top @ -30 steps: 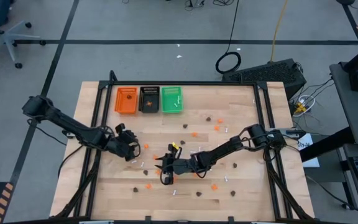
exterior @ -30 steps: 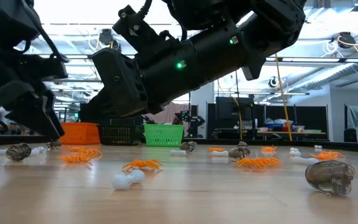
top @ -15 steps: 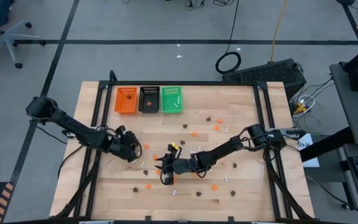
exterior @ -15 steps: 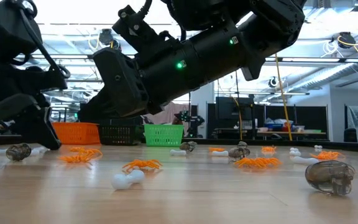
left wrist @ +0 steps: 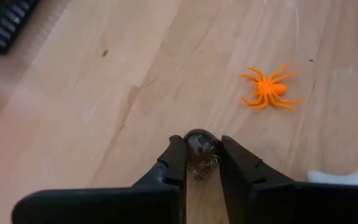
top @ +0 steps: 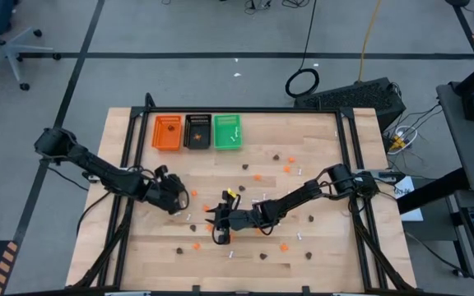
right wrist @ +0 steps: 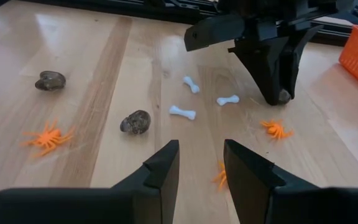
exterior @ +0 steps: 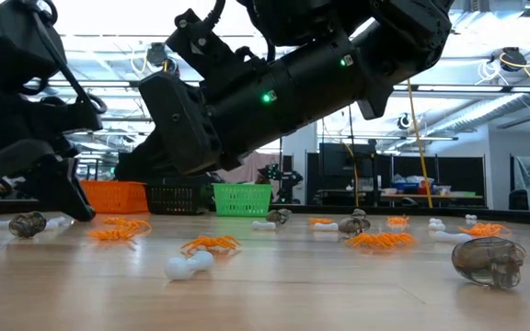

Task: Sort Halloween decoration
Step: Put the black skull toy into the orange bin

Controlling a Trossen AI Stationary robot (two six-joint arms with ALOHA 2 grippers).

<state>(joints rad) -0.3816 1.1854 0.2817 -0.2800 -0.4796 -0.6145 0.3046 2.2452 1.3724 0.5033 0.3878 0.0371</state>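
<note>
My left gripper is down on the table, left of centre, fingers nearly together and clamped on a brown skull; I can't tell which way it points. An orange spider sprawls nearby. My right gripper, mid-table, hangs parted with nothing between its fingers.
</note>
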